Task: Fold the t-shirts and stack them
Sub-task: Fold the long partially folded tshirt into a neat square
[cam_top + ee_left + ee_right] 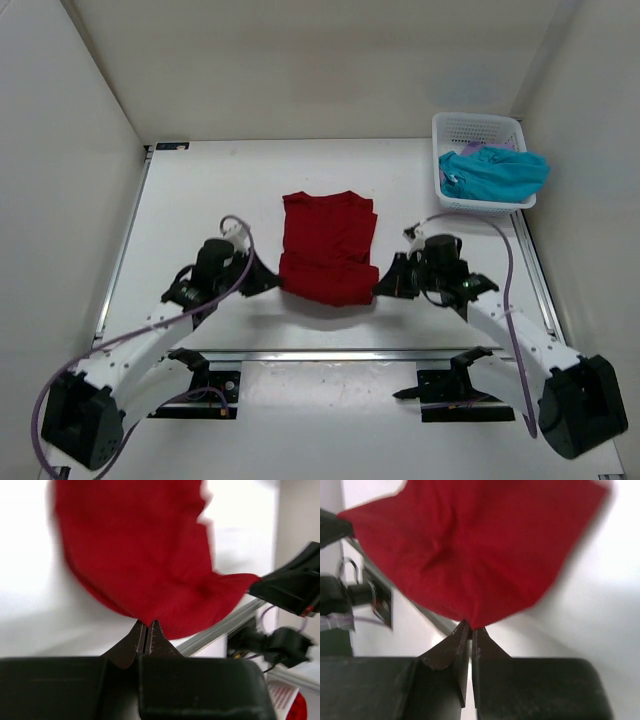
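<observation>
On the white table, at centre, the folded deep red cloth t-shirt lies between both arms. The left gripper pinches its near left corner and the right gripper its near right corner, jaws pressed together on the cloth. The teal blue cloth t-shirt lies in the white plastic mesh basket, far right.

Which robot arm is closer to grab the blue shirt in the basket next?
Right, probably. The right arm stands on the basket side, nearer the teal shirt; the left arm is farther. Its fingers pinch the red shirt now, so they must let go first.
</observation>
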Action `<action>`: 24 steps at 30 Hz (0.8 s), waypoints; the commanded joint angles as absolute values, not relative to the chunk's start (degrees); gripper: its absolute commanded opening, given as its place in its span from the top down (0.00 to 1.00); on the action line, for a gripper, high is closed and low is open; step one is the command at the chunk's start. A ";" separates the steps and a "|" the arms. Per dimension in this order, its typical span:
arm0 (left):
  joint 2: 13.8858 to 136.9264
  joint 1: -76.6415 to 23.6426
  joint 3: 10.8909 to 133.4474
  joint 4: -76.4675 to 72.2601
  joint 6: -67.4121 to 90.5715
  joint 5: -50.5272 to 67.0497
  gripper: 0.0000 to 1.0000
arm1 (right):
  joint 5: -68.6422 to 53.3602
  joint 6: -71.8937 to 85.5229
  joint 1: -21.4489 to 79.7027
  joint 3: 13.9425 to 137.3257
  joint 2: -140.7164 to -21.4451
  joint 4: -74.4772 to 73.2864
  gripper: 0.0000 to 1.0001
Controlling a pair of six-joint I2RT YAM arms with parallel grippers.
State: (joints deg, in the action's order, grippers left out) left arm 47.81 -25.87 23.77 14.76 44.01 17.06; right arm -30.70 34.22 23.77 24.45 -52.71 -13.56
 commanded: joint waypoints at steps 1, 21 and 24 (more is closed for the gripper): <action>56.39 -26.10 35.91 11.96 39.99 16.00 1.00 | -31.03 26.30 21.45 37.49 -60.35 -14.67 0.99; 94.46 -15.91 69.34 3.43 37.71 5.98 1.00 | -41.67 25.15 4.48 77.85 -105.52 -9.39 1.00; 100.17 -16.08 73.02 3.25 37.53 5.98 1.00 | -40.09 24.08 5.27 89.61 -114.14 -13.78 1.00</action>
State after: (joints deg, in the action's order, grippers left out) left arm 96.57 -16.99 69.49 3.70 38.96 8.88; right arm -42.02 26.48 4.86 81.62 -109.36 -10.35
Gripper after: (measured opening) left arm 0.038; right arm 0.020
